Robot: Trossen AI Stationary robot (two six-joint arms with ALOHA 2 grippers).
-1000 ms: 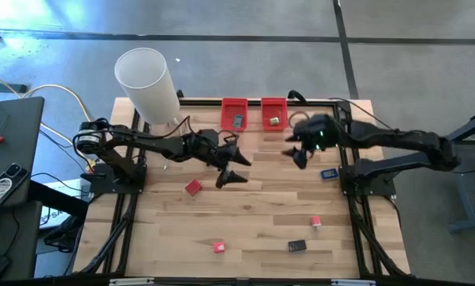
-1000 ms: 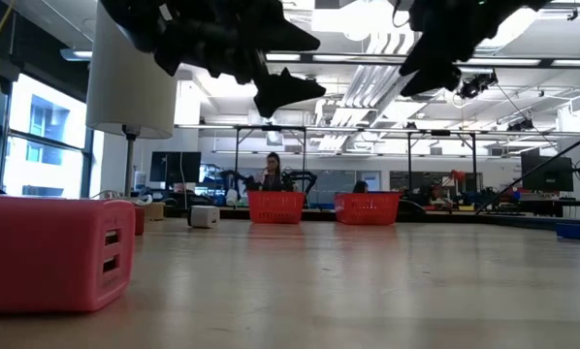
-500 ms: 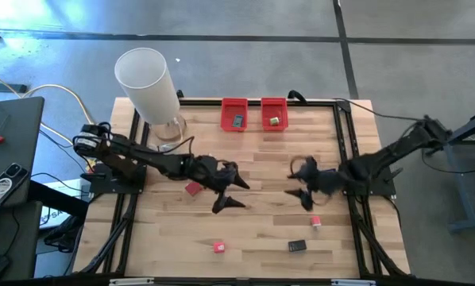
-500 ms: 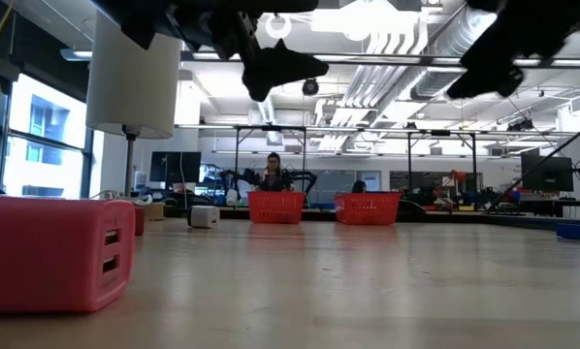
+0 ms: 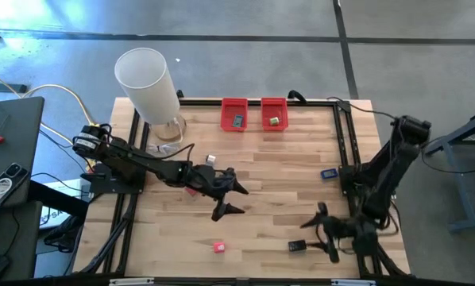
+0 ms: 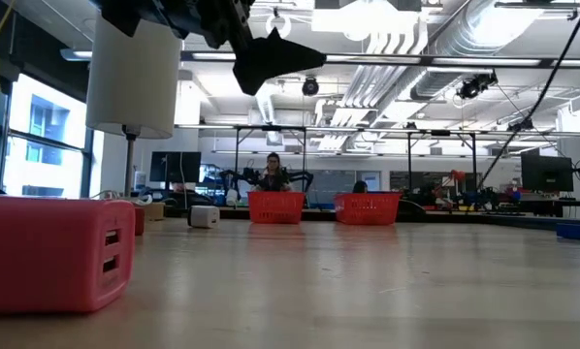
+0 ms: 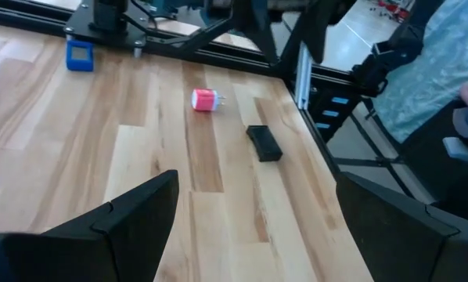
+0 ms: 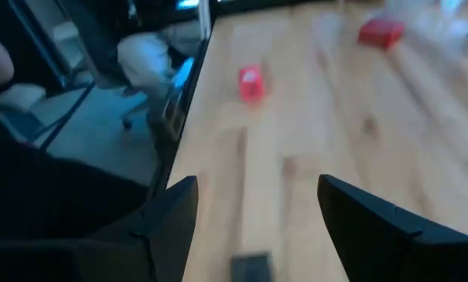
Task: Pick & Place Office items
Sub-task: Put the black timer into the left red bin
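Small office items lie scattered on the wooden table: a black piece [image 5: 297, 246], a red piece [image 5: 219, 247], a blue piece [image 5: 328, 173] and a white piece [image 5: 211, 160]. A pink-red piece [image 7: 205, 100] shows in the left wrist view. A red block [image 5: 191, 190] is partly hidden under my left arm. My left gripper [image 5: 233, 199] hangs open above the table's middle, holding nothing. My right gripper [image 5: 315, 232] is open too, well above the table near the front right, just right of the black piece [image 8: 253, 266].
Two red bins [image 5: 234, 115] [image 5: 274, 113] stand at the far edge, each with a small item inside. A tall white cylinder [image 5: 148, 83] stands at the far left corner. A black frame [image 5: 347, 143] borders the table. A person sits far behind the bins [image 6: 272, 173].
My right gripper has swung fast from beside the bins at the far right toward the near edge, sinking and turning as it went; it stays open. My left gripper has moved toward the near edge, still open. No item has moved.
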